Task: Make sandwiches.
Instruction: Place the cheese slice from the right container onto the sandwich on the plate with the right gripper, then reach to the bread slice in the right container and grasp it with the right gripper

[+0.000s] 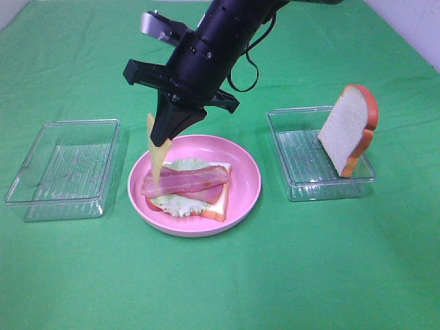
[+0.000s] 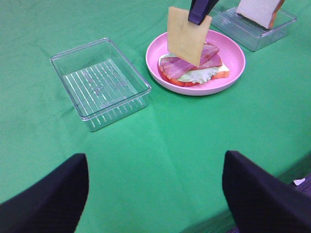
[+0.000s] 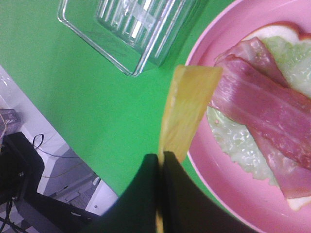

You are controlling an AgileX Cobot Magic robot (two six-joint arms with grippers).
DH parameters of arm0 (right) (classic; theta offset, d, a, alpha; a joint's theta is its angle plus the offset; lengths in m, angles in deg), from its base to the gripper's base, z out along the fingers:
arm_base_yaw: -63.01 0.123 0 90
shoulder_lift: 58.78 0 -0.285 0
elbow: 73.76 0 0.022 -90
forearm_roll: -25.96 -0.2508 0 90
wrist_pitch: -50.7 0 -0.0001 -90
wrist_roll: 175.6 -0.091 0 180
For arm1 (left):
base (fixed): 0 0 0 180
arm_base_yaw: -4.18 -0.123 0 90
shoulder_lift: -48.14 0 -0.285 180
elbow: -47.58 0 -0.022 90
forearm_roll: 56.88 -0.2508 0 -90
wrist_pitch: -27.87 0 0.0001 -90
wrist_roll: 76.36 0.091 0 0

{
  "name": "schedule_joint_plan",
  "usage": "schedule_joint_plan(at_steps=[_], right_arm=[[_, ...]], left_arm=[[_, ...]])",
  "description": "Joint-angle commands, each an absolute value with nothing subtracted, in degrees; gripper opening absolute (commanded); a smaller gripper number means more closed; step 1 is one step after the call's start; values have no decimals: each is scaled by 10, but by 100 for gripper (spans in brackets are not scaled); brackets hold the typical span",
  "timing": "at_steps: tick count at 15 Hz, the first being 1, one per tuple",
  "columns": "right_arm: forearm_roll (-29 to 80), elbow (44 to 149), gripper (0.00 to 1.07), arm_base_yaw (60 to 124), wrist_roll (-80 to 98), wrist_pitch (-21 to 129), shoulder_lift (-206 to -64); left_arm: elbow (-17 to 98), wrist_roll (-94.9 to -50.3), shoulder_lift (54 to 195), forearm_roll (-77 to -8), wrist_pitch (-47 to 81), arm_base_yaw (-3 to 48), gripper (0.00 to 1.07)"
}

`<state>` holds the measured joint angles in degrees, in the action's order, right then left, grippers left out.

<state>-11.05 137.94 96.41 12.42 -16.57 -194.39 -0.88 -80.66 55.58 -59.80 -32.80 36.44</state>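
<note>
While the R gripper (image 1: pixel 162 136) hangs over the pink plate (image 1: pixel 246 180), we see its jaws pressed together on the top edge of the cheese slice (image 1: pixel 157 159). The slice dangles w/ its lower corner at the bacon (image 1: pixel 185 182); we can't tell if they touch. Bacon lies on lettuce (image 1: pixel 180 203), lettuce on the bottom bread slice (image 1: pixel 220 201), all on the plate. The 2nd bread slice (image 1: pixel 348 127) leans upright in the R-side container (image 1: pixel 295 185). The L gripper (image 2: pixel 154 165) sits spread wide over the green cloth (image 2: pixel 160 126), pinching nothing, w/ the other container (image 2: pixel 99 82) ahead of it.
</note>
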Motion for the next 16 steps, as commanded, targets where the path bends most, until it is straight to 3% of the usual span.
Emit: schedule_joint_plan(at_steps=[1, 6, 12, 14, 16], right_arm=[[-111, 1377, 0, 964, 128, -166, -1964], [-50, 1377, 0, 964, 83, -147, -1985], [81, 1377, 56, 964, 10, -138, -1983], [127, 1377, 63, 964, -10, -142, -1977], [166, 1382, 64, 963, -18, -151, -1955]], left_arm=[[-9, -805, 545, -593, -322, 364, 73], [-9, -805, 545, -593, -322, 364, 73], [-9, -805, 545, -593, -322, 364, 73], [-9, -805, 545, -593, -322, 364, 73], [-9, -805, 545, -593, -322, 364, 73]])
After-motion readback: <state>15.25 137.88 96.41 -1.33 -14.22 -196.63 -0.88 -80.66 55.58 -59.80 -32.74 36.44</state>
